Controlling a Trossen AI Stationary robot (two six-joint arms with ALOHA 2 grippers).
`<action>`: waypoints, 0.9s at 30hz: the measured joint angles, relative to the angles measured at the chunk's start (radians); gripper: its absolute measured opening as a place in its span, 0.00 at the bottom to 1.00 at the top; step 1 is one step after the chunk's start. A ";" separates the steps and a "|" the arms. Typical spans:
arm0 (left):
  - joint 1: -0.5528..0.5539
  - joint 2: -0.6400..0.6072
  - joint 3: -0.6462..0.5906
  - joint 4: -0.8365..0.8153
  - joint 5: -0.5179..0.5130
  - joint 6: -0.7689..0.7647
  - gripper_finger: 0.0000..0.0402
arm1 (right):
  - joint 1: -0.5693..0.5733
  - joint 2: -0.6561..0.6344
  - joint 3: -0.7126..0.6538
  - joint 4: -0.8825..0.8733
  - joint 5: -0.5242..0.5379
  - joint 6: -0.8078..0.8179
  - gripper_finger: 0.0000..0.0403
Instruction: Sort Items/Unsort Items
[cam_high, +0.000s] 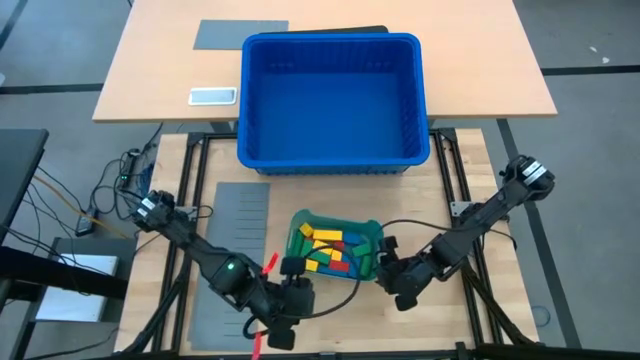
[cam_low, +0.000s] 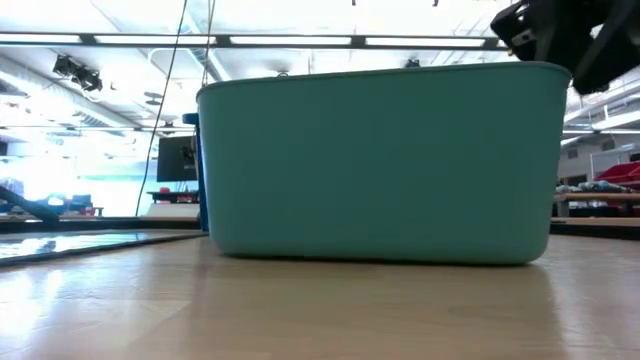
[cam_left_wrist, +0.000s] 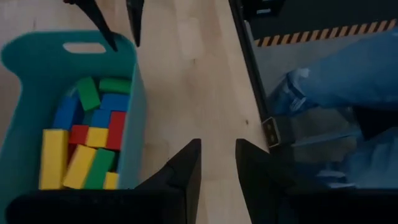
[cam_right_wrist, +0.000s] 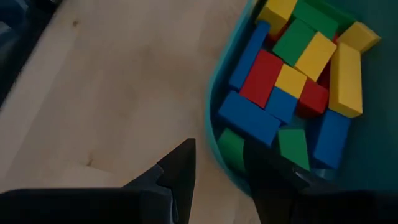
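Teal tray (cam_high: 372, 232): one, near centre of the table.
Blocks (cam_high: 330, 250): all in the tray, piled, so exact totals cannot be told. The right wrist view shows at least four yellow (cam_right_wrist: 347, 78), four green (cam_right_wrist: 296, 38), four blue (cam_right_wrist: 249, 118) and two red (cam_right_wrist: 261, 76).
Blue bin (cam_high: 330, 165): one, far centre.
Grey slotted sheet (cam_high: 240, 215): one, left of the tray.
Arms: two.

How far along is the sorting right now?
Done: nothing visibly sorted; the blocks lie mixed in the teal tray, and the grey divider sheet holds none. In hand: nothing; the left gripper and right gripper flank the tray empty. Left: all of it.
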 joint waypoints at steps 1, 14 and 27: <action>0.000 0.000 0.000 0.001 0.000 -0.018 0.26 | -0.005 0.006 0.000 0.000 0.000 -0.006 0.34; 0.001 0.000 0.000 0.005 0.000 -0.042 0.26 | -0.080 0.028 -0.002 0.063 -0.088 -0.076 0.14; 0.001 0.000 0.000 0.005 0.000 -0.037 0.26 | -0.113 0.040 0.113 0.179 -0.129 -0.110 0.01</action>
